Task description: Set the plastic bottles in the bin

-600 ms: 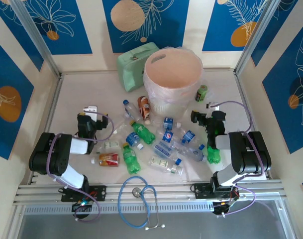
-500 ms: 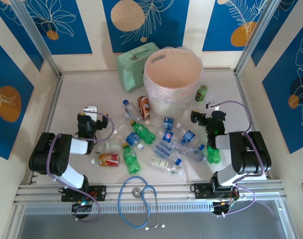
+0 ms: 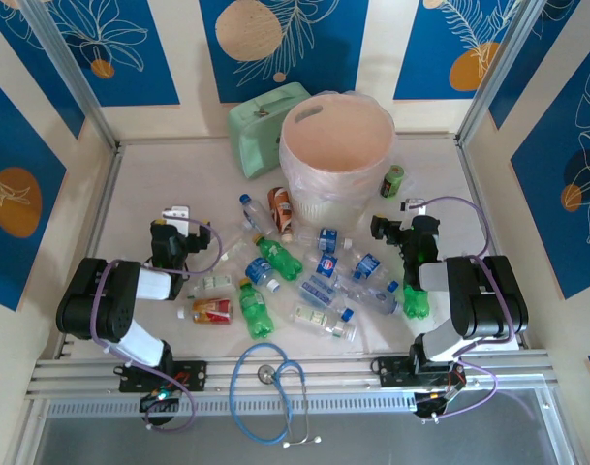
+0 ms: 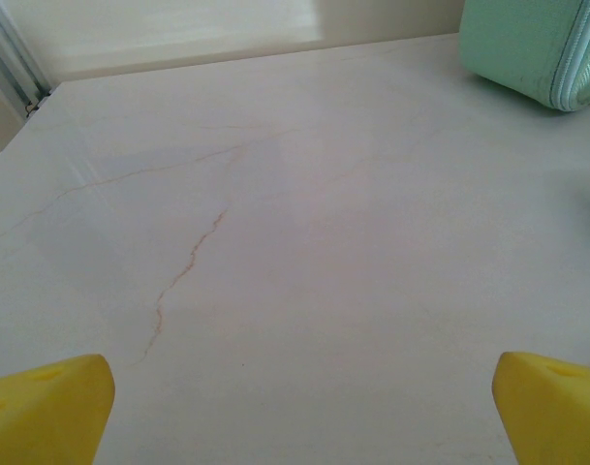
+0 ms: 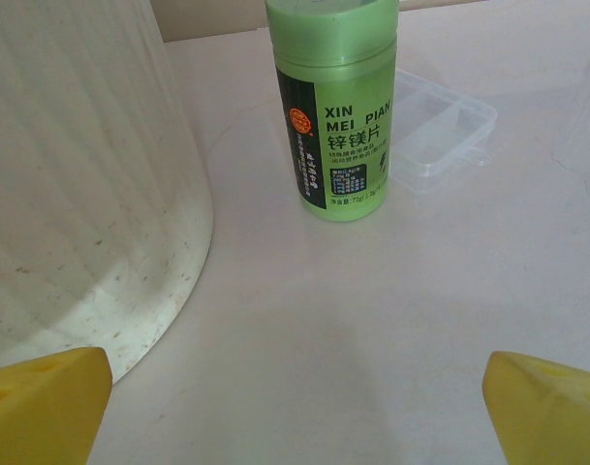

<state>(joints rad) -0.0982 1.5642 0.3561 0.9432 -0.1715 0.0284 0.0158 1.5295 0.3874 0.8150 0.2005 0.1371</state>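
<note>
Scattered plastic bottles [image 3: 278,258] clear blue-capped or green; bin [image 3: 324,197] round, pale pink, bag-lined; left fingers [image 4: 45,407], right fingers [image 5: 43,405] spread, empty.

Your black left arm [image 3: 89,302] and right arm [image 3: 483,302] have white links and lilac cables [image 3: 457,201], while left claw [image 4: 299,412] and right claw [image 5: 295,412] wear yellow fingertips [image 4: 43,407].

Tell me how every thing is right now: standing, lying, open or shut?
bin: upright, top open, looks empty.
plastic bottles: scattered on the table, outside the bin.
green can: standing upright, lid on.
mint-green case: zipped shut, beside the bin.
clear box: flat on the table, looks empty.
left gripper: open, holding nothing.
right gripper: open, holding nothing.
</note>
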